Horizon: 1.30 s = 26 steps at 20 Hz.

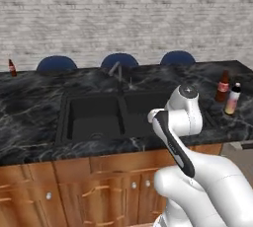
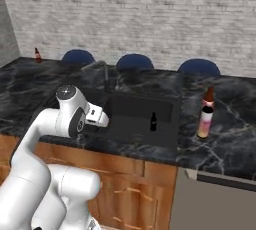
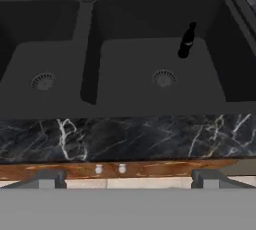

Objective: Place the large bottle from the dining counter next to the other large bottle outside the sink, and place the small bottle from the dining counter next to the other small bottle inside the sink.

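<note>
The black double-basin sink (image 1: 66,122) (image 3: 90,74) lies in the marble counter, with the other small bottle (image 3: 186,41) (image 2: 153,122), tiny and black, upright in its right basin. Right of the sink, on the counter, the pale large bottle (image 1: 232,99) (image 2: 205,121) stands close beside the dark brown other large bottle (image 1: 223,86) (image 2: 209,96). The brownish-orange small bottle (image 1: 11,67) (image 2: 37,54) stands far off at the counter's back left corner. My gripper (image 3: 128,180) hangs open and holds nothing, in front of the counter's near edge, facing the sink.
A curved grey faucet (image 1: 116,70) (image 2: 102,69) rises behind the divider between the basins. Three blue stools (image 1: 120,60) stand behind the counter before a brick wall. Wooden cabinet fronts (image 1: 99,186) sit below the counter edge.
</note>
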{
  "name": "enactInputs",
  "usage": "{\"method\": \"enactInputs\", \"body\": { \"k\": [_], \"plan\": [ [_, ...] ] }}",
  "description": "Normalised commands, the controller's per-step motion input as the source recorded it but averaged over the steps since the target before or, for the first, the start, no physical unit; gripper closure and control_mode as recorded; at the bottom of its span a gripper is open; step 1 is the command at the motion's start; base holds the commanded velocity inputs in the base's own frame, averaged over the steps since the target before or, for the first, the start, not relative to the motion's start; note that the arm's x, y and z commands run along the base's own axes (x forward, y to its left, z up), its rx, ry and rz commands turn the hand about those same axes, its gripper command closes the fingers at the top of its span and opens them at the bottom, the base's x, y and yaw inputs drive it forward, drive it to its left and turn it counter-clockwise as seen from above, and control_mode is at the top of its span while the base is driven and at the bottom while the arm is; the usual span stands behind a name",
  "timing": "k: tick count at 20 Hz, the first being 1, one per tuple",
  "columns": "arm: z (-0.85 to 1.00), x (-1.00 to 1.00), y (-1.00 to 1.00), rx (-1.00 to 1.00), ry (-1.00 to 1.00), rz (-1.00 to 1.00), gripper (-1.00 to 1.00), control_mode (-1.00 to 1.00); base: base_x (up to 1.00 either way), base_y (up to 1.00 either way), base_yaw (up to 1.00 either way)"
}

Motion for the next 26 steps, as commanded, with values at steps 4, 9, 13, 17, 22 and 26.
{"method": "enactInputs", "body": {
  "k": [4, 9, 13, 17, 22, 26],
  "plan": [
    [0.0, 0.0, 0.0, 0.0, 0.0, 0.0, -1.0, 1.0, 0.0, 0.93, 0.0],
    [0.0, 0.0, 0.0, 0.0, 0.0, 0.0, -1.0, 1.0, 0.0, 0.93, 0.0],
    [0.0, 0.0, 0.0, 0.0, 0.0, 0.0, -1.0, 1.0, 0.0, 0.97, 0.0],
    [0.0, 0.0, 0.0, 0.0, 0.0, 0.0, -1.0, 1.0, 0.0, 0.98, 0.0],
    [0.0, 0.0, 0.0, 0.0, 0.0, 0.0, -1.0, 1.0, 0.0, 0.96, 0.0],
    [0.0, 0.0, 0.0, 0.0, 0.0, 0.0, -1.0, 1.0, 0.0, 0.93, 0.0]
  ]
}}
